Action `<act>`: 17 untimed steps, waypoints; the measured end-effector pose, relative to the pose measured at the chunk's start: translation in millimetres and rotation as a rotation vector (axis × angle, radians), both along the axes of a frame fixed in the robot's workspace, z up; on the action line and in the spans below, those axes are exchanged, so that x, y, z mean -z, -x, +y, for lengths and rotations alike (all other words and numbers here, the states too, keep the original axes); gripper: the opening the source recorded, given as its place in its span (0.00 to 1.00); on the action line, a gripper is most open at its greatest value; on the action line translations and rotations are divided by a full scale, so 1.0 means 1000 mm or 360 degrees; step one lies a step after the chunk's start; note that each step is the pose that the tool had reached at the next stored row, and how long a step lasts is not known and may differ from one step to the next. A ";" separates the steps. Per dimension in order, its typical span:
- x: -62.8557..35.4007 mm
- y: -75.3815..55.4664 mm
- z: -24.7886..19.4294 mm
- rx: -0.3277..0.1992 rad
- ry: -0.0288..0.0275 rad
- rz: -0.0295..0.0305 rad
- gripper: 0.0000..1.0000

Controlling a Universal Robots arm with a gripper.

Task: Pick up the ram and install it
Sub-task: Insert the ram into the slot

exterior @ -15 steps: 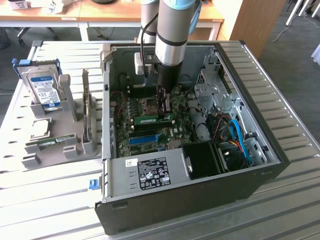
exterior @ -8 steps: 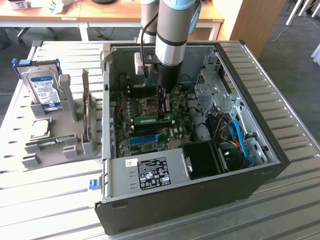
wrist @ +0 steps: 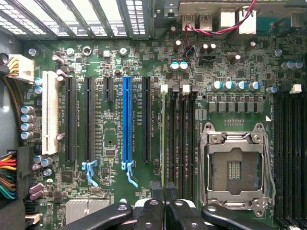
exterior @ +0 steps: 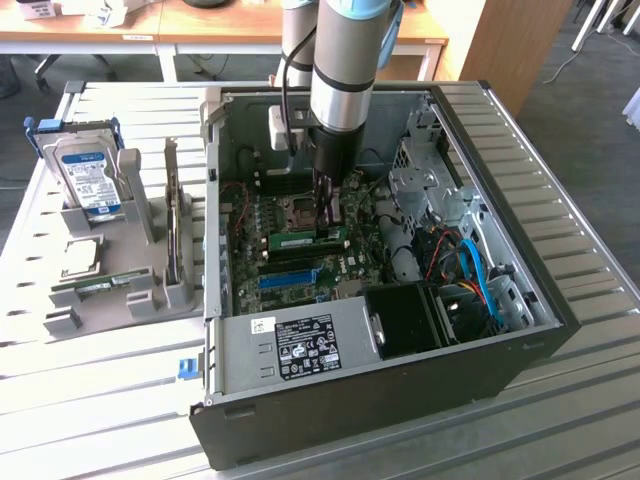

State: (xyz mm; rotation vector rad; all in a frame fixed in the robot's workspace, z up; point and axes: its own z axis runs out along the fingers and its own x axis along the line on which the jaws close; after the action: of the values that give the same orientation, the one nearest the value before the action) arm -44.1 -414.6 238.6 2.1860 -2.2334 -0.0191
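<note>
**Claw closed at the end of the RAM stick, stick in its slot**

The gripper (wrist: 164,189) hangs straight down into the open computer case (exterior: 400,390). Its two dark fingers (wrist: 156,188) are drawn together with only a seam between them. The seam lines up with the ram (wrist: 164,134), seen edge-on in the wrist view as a thin pale-green strip. It stands in the first of the black memory slots. Whether the fingertips nip the board's top edge or merely rest on it cannot be told.

In the exterior view the gripper (exterior: 328,222) stands over one end of the ram (exterior: 300,240). The stick stands on edge on the motherboard (exterior: 250,225), its pale label showing. Just beside the memory slots is the empty CPU socket (wrist: 235,167) with its metal frame. On their other side is the long blue expansion slot (wrist: 126,120).

Well apart, at the exterior view's left, a grey holder (exterior: 150,290) on the slatted table (exterior: 100,400) carries a blue-labelled hard drive (exterior: 85,180) standing upright. A square silver processor chip (exterior: 80,255) sits there too.
</note>
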 end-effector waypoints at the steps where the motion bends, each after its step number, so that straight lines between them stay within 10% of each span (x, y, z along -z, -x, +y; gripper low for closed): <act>1: 0.0000 0.000 0.0000 -0.0005 -0.00001 -0.00001 0.12; 17: 0.0030 0.000 0.0002 -0.0017 -0.00003 -0.00002 0.12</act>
State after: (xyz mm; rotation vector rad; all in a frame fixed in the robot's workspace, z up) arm -44.1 -414.4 235.6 2.1979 -2.2219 -0.0190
